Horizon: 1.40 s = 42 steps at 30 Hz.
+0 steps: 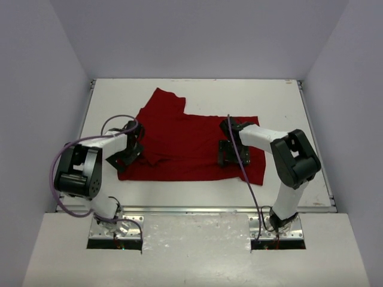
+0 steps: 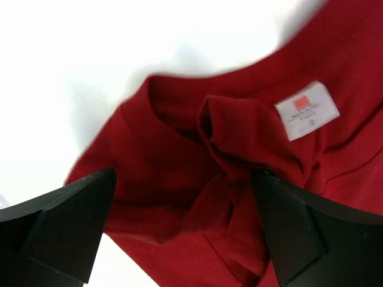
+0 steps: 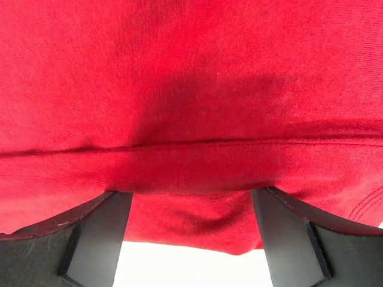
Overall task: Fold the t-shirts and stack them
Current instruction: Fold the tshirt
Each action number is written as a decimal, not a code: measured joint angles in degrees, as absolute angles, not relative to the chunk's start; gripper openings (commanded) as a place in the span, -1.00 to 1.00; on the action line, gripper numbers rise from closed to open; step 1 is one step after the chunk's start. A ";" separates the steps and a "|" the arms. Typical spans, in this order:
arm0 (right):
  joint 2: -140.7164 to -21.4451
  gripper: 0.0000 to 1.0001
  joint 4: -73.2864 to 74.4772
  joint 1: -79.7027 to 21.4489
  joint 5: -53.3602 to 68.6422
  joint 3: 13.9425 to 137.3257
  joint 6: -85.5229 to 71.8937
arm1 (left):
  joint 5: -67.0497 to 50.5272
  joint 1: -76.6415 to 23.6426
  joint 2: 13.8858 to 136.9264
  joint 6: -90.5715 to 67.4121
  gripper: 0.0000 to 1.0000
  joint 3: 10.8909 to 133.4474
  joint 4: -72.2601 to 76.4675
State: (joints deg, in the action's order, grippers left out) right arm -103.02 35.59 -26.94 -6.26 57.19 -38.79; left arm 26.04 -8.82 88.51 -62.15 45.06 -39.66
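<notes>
T-shirt (image 1: pixel 179 140) mid-table, table (image 1: pixel 239 95) showing all round, left hand (image 1: pixel 130 150) seemingly at collar (image 2: pixel 179 84)

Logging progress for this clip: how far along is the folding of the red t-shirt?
Done: the near side, with its sleeve, is folded in; the t-shirt lies wrinkled and spread on the table, one sleeve sticking out. In hand: the left gripper is open over the collar, the right gripper open over the shirt's other end, neither clamping cloth. Left: the rest of the folding, and stacking.
</notes>
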 measured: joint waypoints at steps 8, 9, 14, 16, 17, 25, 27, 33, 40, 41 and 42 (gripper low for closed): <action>-109.60 0.77 40.01 -25.69 -5.80 66.41 -31.35 | 26.52 -6.37 100.62 -58.11 1.00 57.93 -34.00; -110.19 0.77 40.05 -25.39 -5.78 67.26 -30.46 | 26.70 -6.37 100.99 -57.67 1.00 58.39 -33.98; -113.45 0.86 40.16 -21.37 -4.27 72.16 -23.83 | 26.79 -6.37 102.15 -56.82 1.00 60.01 -34.06; -114.96 0.86 40.58 -20.05 -4.10 74.63 -21.43 | 26.50 -6.37 101.95 -56.82 1.00 59.64 -33.61; -116.09 0.86 40.82 -19.42 -4.03 76.44 -19.99 | 26.41 -6.37 101.60 -56.84 1.00 59.16 -33.23; -113.45 0.98 42.35 -20.97 -4.75 80.51 -15.46 | 28.05 -6.39 91.22 -56.86 1.00 55.00 -36.45; -107.87 0.98 42.48 -25.12 -5.52 79.09 -16.21 | 29.39 -6.55 85.65 -56.82 1.00 54.94 -37.12; -98.89 0.98 36.32 -37.08 -8.97 77.14 -22.70 | 29.30 -7.55 73.65 -55.90 1.00 53.47 -36.73; -90.61 0.87 27.94 -22.09 -6.59 52.23 -28.97 | 23.64 -15.79 66.13 -55.86 1.00 39.75 -36.67; -89.97 0.87 27.92 -20.64 -6.48 50.81 -29.08 | 23.57 -17.04 65.98 -56.01 1.00 38.83 -36.95; -88.38 0.87 27.83 -18.35 -6.22 48.10 -29.12 | 23.88 -17.93 65.89 -56.18 0.90 38.06 -37.17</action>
State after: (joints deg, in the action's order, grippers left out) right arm -88.38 27.83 -18.35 -6.22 48.10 -29.12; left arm 23.88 -17.93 65.89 -56.18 38.06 -37.17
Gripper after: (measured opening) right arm 0.938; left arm 0.999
